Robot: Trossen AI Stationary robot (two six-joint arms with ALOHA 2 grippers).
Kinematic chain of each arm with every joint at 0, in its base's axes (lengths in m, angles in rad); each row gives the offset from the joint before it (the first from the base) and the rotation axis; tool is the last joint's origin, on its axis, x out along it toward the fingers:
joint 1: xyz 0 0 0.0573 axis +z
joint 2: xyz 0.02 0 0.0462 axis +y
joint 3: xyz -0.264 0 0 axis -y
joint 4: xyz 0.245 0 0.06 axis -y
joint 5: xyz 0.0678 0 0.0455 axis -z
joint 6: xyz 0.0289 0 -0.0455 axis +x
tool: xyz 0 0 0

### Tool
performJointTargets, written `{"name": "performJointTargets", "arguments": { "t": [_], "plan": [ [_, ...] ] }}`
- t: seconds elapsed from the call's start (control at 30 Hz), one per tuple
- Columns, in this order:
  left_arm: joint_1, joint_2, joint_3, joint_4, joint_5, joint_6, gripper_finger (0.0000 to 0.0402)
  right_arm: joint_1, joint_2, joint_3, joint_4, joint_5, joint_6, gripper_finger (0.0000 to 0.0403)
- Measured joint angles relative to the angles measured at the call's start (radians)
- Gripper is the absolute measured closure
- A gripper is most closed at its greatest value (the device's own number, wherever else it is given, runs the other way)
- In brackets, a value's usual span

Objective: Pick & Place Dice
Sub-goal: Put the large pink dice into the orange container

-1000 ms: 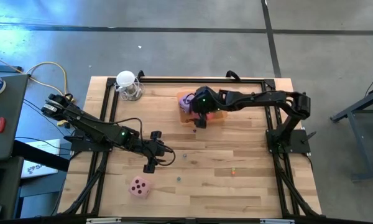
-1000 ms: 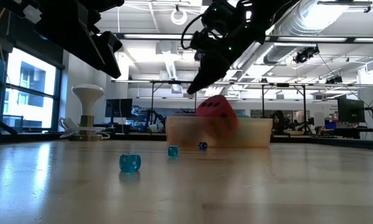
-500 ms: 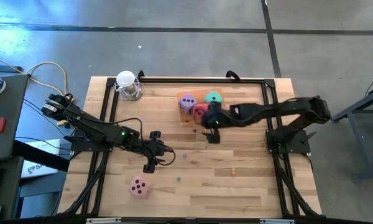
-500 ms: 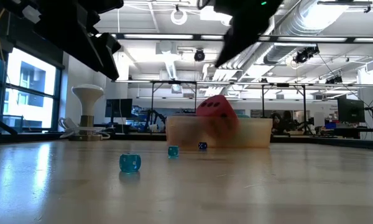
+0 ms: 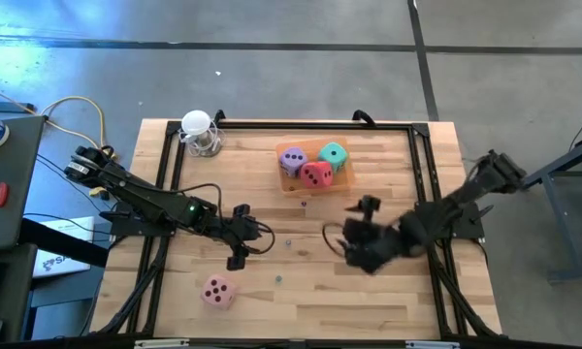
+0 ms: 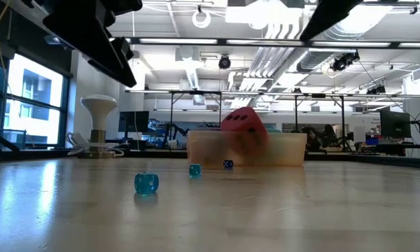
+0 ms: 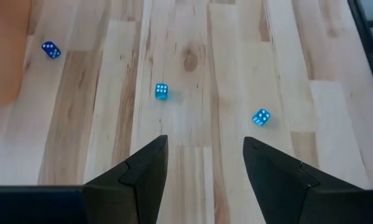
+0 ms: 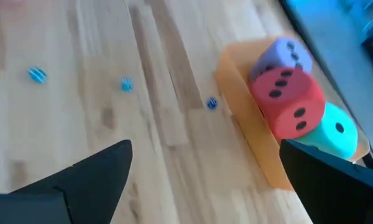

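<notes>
Wooden plank table (image 5: pixel 301 286) is carrying everything, and the shallow orange tray (image 5: pixel 343 180) toward its far edge is acting as the collection spot: the soft purple die with dark pips (image 5: pixel 292 160), the teal-green die (image 5: pixel 333 154) and the red die (image 5: pixel 317 174) are sitting packed together in it, the red one riding partly up against its neighbours, probably because the tray is getting crowded. The soft pink die (image 5: pixel 219 290) is lying alone near the table's front edge, so it is likely the one left to fetch. The right gripper (image 5: pixel 354 247) is hanging over the middle of the table with its claw spread wide and carrying nothing; a second ago it was over the tray, so it is swinging away, having let go of the red die. The left gripper (image 7: pixel 202 171) is hovering near the pink die, fingers partly apart and empty, unchanged from before. Tiny blue dice (image 7: pixel 161 91) are lying scattered between.
</notes>
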Motion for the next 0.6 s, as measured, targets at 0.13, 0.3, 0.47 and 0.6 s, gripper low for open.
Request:
{"name": "performJointTargets", "arguments": {
  "t": [0.13,0.3,0.47,0.6],
  "plan": [
    [0.000,0.000,0.000,0.016,-0.002,0.000,0.0201,0.114,0.034,0.000,0.027,0.167,0.007,0.0003],
    [0.000,0.000,0.000,0.038,-0.002,0.017,0.0201,0.159,0.047,0.000,0.037,0.226,0.012,0.0003],
    [0.000,0.000,0.000,0.087,-0.003,0.079,0.0201,0.159,0.047,0.000,0.037,0.228,0.034,0.0003],
    [-0.008,0.000,0.000,0.120,-0.032,0.105,0.0201,0.158,0.047,0.000,0.037,0.228,0.035,0.0003]
  ]
}}
